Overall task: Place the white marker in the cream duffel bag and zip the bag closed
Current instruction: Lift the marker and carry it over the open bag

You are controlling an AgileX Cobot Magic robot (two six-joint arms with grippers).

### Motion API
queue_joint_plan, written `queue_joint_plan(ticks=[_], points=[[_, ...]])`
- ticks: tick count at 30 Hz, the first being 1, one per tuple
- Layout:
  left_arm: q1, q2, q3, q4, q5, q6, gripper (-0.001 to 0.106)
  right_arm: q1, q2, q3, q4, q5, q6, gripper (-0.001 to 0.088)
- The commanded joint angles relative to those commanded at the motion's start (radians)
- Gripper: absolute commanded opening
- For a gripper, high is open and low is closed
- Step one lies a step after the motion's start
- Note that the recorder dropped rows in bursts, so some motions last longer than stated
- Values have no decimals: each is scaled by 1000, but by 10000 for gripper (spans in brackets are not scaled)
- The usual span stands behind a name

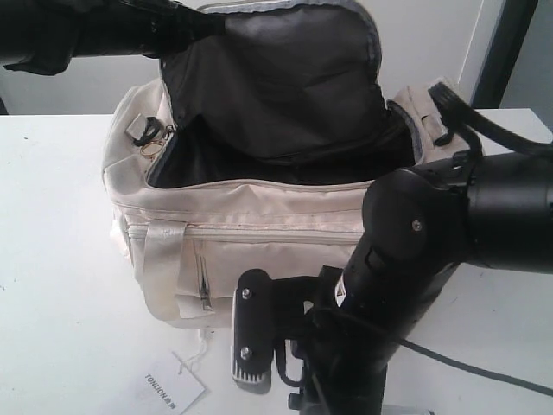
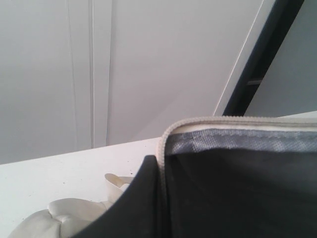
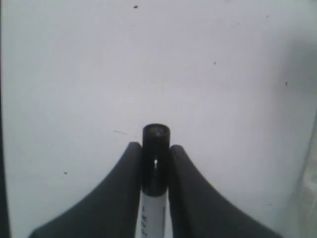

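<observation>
The marker [image 3: 152,218] is clenched in the right end effector [image 3: 156,148] at the bag's [image 1: 259,216] 6 o'clock, the left end effector is shut, and the bag could be knocked by a low lift.

White table [image 1: 52,259]: matte, runs across foreground and out to both sides in exterior view. Few tiny dark specks [image 3: 214,63] scattered on white surface in right wrist view. Pale wall [image 1: 423,43] behind table's far edge. Dark slanted frame [image 1: 505,52] at far right of wall, grey panel [image 1: 540,69] beyond it. Left wrist view: wall carries two thin vertical seams [image 2: 91,74], close together.
</observation>
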Motion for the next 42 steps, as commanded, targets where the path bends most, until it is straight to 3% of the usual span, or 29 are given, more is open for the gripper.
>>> queue_joint_plan(ticks=[11, 16, 19, 25, 32, 42], points=[[0, 0, 0, 0, 0, 0, 0, -4, -54, -58, 0, -72, 346, 0], [0, 0, 0, 0, 0, 0, 0, -44, -116, -107, 0, -91, 440, 0], [0, 0, 0, 0, 0, 0, 0, -100, -155, -132, 0, -109, 480, 0], [0, 0, 0, 0, 0, 0, 0, -205, -222, -174, 12, -304, 501, 0], [0, 0, 0, 0, 0, 0, 0, -321, -246, -174, 101, -625, 501, 0], [0, 0, 0, 0, 0, 0, 0, -371, -246, -174, 114, -814, 492, 0]])
